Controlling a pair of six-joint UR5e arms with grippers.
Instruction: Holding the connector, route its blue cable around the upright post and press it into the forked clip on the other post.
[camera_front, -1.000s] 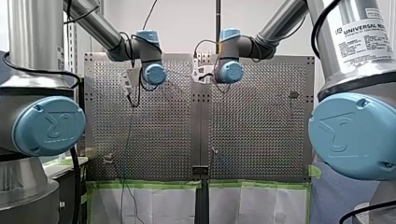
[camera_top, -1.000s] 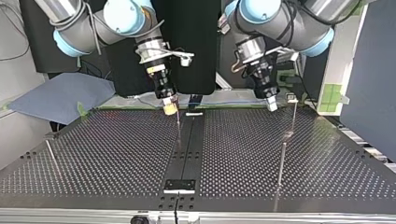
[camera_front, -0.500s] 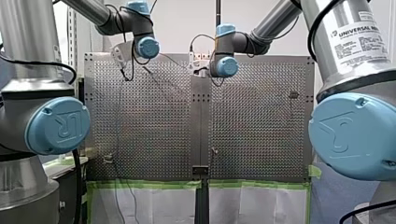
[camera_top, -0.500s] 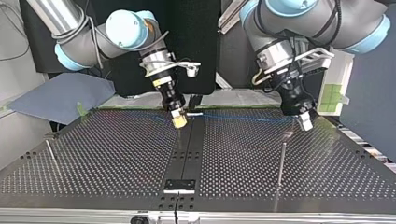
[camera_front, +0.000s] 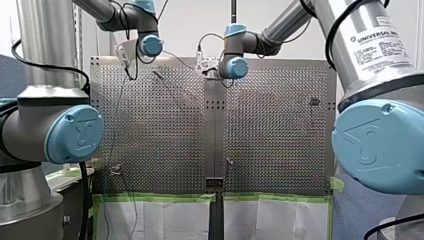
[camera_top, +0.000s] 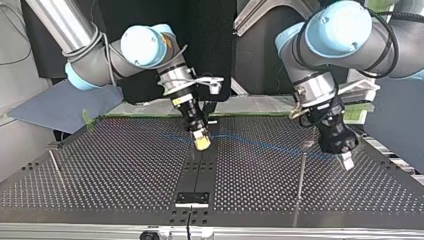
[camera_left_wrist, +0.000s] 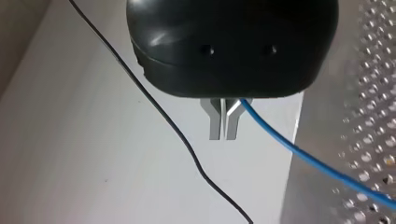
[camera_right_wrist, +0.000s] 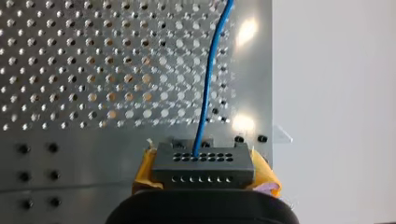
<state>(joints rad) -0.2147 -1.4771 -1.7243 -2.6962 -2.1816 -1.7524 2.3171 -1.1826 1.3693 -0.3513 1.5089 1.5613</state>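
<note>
Both arms have swung toward the top view's camera since 1 s ago; blue cable (camera_top: 272, 146) now strung between them over the counter (camera_top: 125, 170). Right gripper (camera_top: 202, 143): yellow-padded jaws clamped on the connector (camera_right_wrist: 204, 164). Left gripper (camera_top: 347, 162): jaws closed, pinching the cable, just right of the upright post (camera_top: 301, 175) in top view. Keep tension, sweep low round the post, don't yank the connector.

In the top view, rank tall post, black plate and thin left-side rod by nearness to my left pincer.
1. Tall post, beside my left pincer, view's right.
2. Black plate, centre, near edge.
3. Thin rod, view's far left.
</note>
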